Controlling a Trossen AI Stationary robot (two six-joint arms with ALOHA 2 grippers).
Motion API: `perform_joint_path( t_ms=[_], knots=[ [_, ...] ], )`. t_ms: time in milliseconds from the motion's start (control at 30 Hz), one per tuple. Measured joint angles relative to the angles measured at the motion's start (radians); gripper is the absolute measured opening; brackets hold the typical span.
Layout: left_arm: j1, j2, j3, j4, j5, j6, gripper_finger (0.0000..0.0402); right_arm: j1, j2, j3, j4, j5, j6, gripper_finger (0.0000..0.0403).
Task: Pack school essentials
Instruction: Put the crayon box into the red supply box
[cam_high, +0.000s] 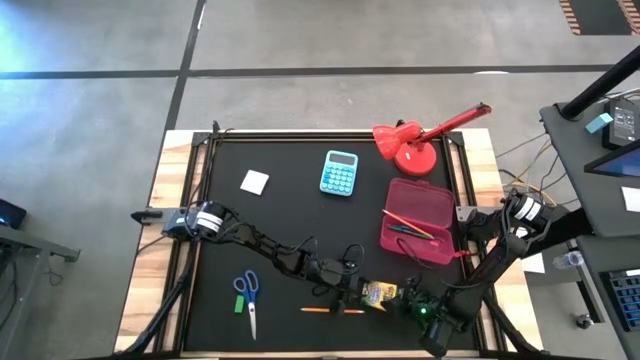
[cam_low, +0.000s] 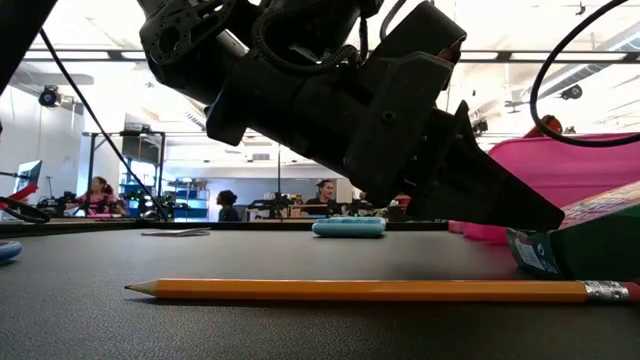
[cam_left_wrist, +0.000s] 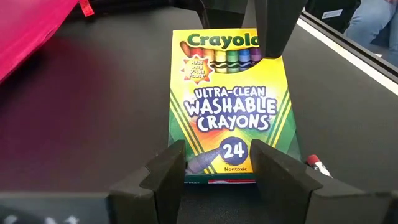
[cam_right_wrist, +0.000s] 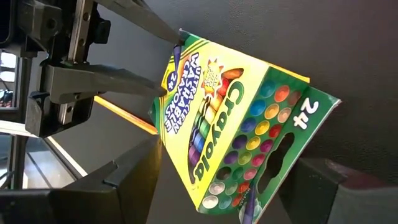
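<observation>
- We have both claws at the crayon box (cam_left_wrist: 229, 102) at the near edge of the tabletop (cam_high: 280, 215), right of centre.
- Our left claw (cam_left_wrist: 217, 165) holds one end of the box between its fingers; our right claw (cam_right_wrist: 217, 180) is open around the opposite end, and the box is tilted, one end raised.
- The pink pencil case (cam_high: 417, 218) lies open on the right side, beyond the box, with a blue pen (cam_high: 412, 231) and what seems to be a thin pencil already inside.
- We judge the packing just under way: the box has yet to go into the case.
- Still out on the tabletop: an orange pencil (cam_low: 380, 290) just near of the box, the scissors (cam_high: 248, 297) and green block (cam_high: 239, 303) near left, the white square (cam_high: 255, 181) far left.
- The calculator (cam_high: 340, 172) and red lamp (cam_high: 415, 145) stand at the far side.
</observation>
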Motion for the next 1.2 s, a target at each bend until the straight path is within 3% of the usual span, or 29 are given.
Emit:
perform_joint_path(
  t_ms=[800,1200],
  knots=[
    [0.0,-0.001,0.001,0.001,0.001,-0.001,0.0166,-0.024,0.0,0.028,0.004,0.001,-0.017,0.0267],
    [0.0,-0.001,0.002,0.001,0.001,-0.001,0.0166,-0.031,0.0,0.036,0.001,0.004,-0.006,0.0171]
  ],
)
